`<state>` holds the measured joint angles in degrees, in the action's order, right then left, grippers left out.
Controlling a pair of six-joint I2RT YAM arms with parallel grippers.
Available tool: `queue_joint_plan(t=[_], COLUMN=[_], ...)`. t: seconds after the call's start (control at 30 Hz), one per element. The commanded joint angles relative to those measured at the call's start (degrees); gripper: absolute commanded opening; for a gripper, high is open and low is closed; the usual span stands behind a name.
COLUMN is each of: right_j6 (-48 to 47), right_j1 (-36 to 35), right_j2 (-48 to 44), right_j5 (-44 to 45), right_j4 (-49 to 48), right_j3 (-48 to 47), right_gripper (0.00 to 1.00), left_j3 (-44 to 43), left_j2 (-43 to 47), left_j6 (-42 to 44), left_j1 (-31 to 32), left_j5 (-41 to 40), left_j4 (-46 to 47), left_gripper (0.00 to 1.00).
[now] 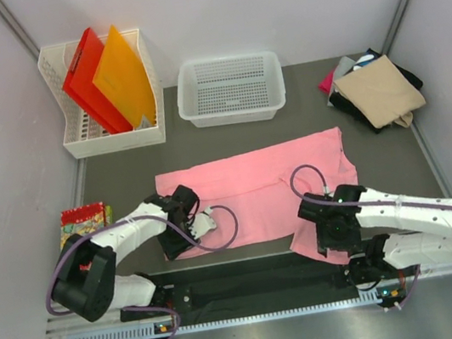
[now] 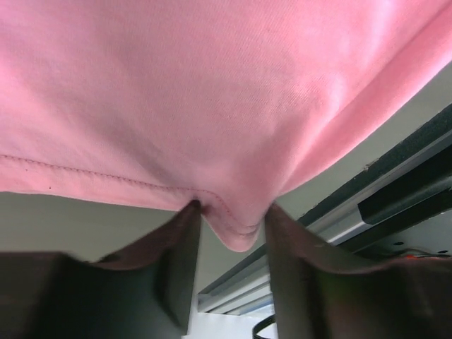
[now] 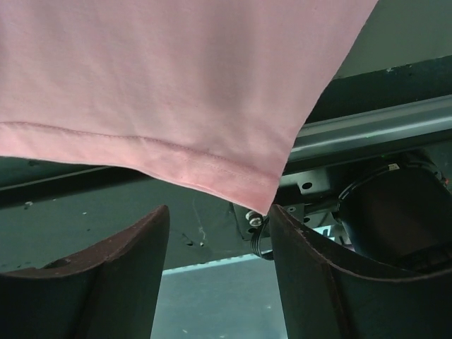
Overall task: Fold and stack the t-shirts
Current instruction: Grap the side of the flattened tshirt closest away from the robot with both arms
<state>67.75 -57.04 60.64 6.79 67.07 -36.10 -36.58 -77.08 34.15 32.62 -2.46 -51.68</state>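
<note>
A light pink t-shirt (image 1: 254,186) lies spread flat on the grey table, partly folded along its length. My left gripper (image 1: 184,217) is at the shirt's near-left corner. In the left wrist view its fingers (image 2: 180,240) stand apart, and the pink hem (image 2: 236,229) sags between them, unpinched. My right gripper (image 1: 328,226) is at the shirt's near-right corner. In the right wrist view it (image 3: 219,212) is partly open, with the hem corner (image 3: 247,180) just above the right fingertip. A folded stack of shirts (image 1: 378,87), tan on top of black, magenta and grey, lies at the back right.
A white mesh basket (image 1: 231,89) stands at the back centre. A white rack (image 1: 64,126) at the back left holds red and orange folders (image 1: 108,76). A colourful packet (image 1: 82,220) lies at the left edge. The arms' black mounting rail (image 1: 261,280) runs along the near edge.
</note>
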Motion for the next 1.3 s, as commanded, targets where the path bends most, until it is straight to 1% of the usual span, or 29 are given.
queue_joint_plan(t=[0.0, 0.03, 0.07, 0.13, 0.17, 0.2, 0.3, 0.5, 0.63, 0.77, 0.97, 1.1, 1.27], right_j6=[-1.9, -2.5, -3.6, -3.9, -4.1, -4.1, -3.4, -3.2, -2.9, -3.7, -5.3, -7.4, -8.3], right_j1=[-1.7, -1.8, -1.9, -1.9, -1.9, -1.9, -1.9, -2.6, -5.2, -5.5, -5.5, -5.5, -5.5], right_j2=[3.9, 5.3, 6.0, 7.3, 7.5, 7.6, 7.5, 7.7, 8.9, 10.2, 15.4, 21.1, 23.7], right_j5=[-0.1, 0.2, 0.6, 1.3, 1.2, 1.0, 0.5, -1.2, -1.6, -1.6, 3.8, 7.0, 6.0], right_j4=[-0.9, -0.6, -0.5, -0.3, -0.6, -0.9, -2.5, -3.1, -1.9, -1.2, 3.9, 5.4, 4.0], right_j3=[-1.7, -2.1, -2.5, -3.3, -3.2, -2.8, -1.9, -1.7, -1.9, -2.7, -8.2, -12.3, -11.7], right_gripper=[0.59, 0.60, 0.60, 0.60, 0.60, 0.60, 0.60, 0.54, 0.54, 0.52, 0.52, 0.52, 0.52], left_j3=[0.5, 0.5, 0.5, 0.4, 0.4, 0.4, 0.6, 1.3, 1.0, -0.4, -2.4, -2.8, -2.4], left_j2=[-1.1, -1.2, -1.4, -1.4, -1.4, -1.2, -0.9, -0.4, 0.4, 1.0, 3.0, 4.8, 6.8], left_j6=[-0.4, -0.4, -0.4, -0.6, -0.6, -0.8, -0.7, -0.6, -0.5, -0.8, -2.2, -2.5, -2.1], left_j1=[0.1, 0.1, 0.1, 0.2, 0.1, 0.1, 0.1, 0.2, 0.1, 0.1, 0.1, 0.2, 0.0], left_j5=[1.1, 0.9, 0.8, 0.5, 0.4, 0.2, -0.4, -1.4, -2.0, -2.1, -0.6, -0.4, -1.1], left_j4=[3.2, 3.3, 3.4, 3.6, 3.6, 3.7, 3.8, 4.3, 4.6, 4.0, 1.8, 0.9, 0.0], left_gripper=[0.36, 0.32, 0.22, 0.13, 0.03, 0.01, 0.00, 0.00, 0.00, 0.00, 0.00, 0.00, 0.00])
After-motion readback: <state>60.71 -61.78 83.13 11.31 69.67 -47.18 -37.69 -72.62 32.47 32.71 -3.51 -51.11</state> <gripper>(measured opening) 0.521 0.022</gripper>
